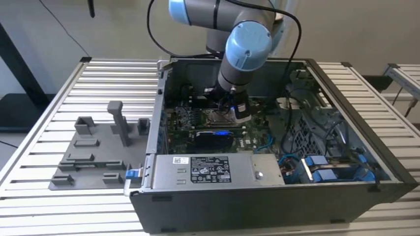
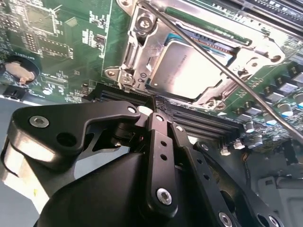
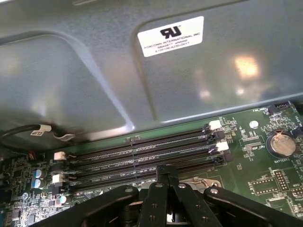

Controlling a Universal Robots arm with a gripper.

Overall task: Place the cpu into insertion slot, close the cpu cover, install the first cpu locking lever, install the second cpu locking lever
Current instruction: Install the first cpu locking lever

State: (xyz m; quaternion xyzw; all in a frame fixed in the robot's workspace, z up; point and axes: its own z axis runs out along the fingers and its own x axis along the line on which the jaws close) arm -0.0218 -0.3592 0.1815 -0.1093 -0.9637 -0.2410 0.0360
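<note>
I see even, soft daylight in the exterior view, the case interior dim. In the second wrist view glare washes out the cpu, and the black tool looms soft. In the first wrist view, reflections bloom on the grey panel.

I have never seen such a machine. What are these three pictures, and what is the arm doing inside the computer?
The exterior view shows a robot arm reaching down into an open computer case on a slatted table. A grey fixture plate lies beside the case. The two wrist views come from cameras riding on the arm. In the second wrist view the black gripper, closed and empty, hangs over the green motherboard. The cpu sits in the insertion slot under its metal cover, with a thin locking lever across it. The first wrist view shows memory slots.
</note>
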